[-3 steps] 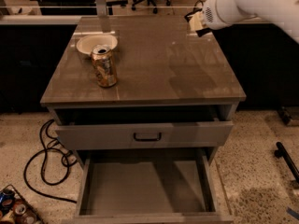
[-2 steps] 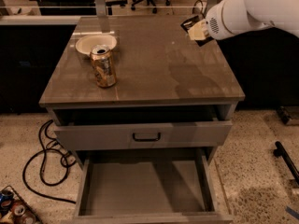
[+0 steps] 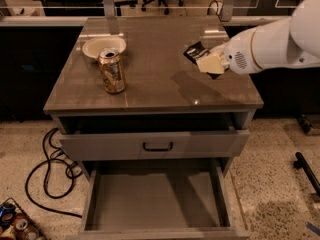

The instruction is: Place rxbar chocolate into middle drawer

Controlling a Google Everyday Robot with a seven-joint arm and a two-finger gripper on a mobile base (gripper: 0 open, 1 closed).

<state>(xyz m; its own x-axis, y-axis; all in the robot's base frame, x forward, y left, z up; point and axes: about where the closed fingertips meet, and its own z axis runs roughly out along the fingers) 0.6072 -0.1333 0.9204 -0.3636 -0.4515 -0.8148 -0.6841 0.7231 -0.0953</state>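
Observation:
My gripper point(image 3: 209, 63) hangs above the right side of the cabinet top, at the end of the white arm coming in from the right. It is shut on the rxbar chocolate point(image 3: 193, 51), a small black wrapper that sticks out to the upper left of the pale fingers point(image 3: 212, 64). The middle drawer point(image 3: 156, 200) is pulled wide open at the bottom of the view, with a flat grey floor and nothing in it. It lies well below and in front of the gripper.
A gold drink can point(image 3: 111, 70) stands on the left of the cabinet top point(image 3: 150, 84), with a white bowl point(image 3: 98, 46) behind it. The drawer front with a black handle point(image 3: 157, 146) sits slightly out above the open drawer. Cables point(image 3: 47, 179) lie on the floor at left.
The arm has moved left and toward the front, carrying the bar from the far right edge to over the right part of the cabinet top. The can, the bowl and the drawers are unchanged.

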